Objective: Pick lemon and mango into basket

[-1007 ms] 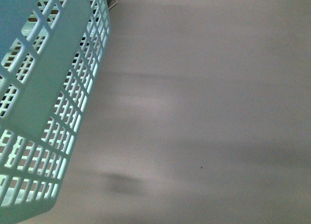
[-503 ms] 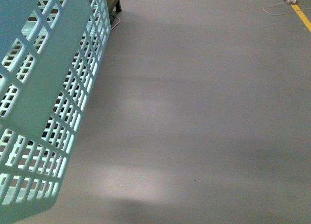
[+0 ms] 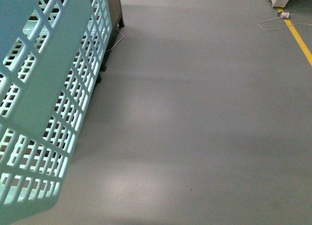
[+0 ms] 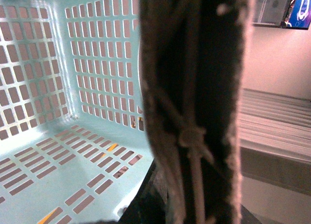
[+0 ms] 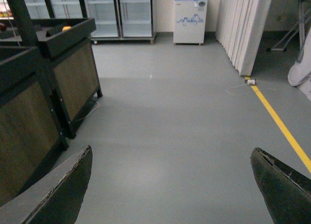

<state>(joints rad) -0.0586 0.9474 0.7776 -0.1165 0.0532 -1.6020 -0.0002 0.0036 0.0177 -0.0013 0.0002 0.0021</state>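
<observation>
The basket (image 3: pixel 48 93) fills the left side of the front view, from the top edge down to the lower left corner. It is light teal plastic, and its slotted wall is tilted, leaning rightward toward the top. The left wrist view looks into it, showing slotted walls and floor. A blurred brown bar, probably its handle (image 4: pixel 194 112), crosses close to the lens.

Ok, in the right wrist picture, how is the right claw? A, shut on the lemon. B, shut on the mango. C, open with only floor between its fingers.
C: the right claw has its fingers spread wide, with only grey floor showing between them.
</observation>
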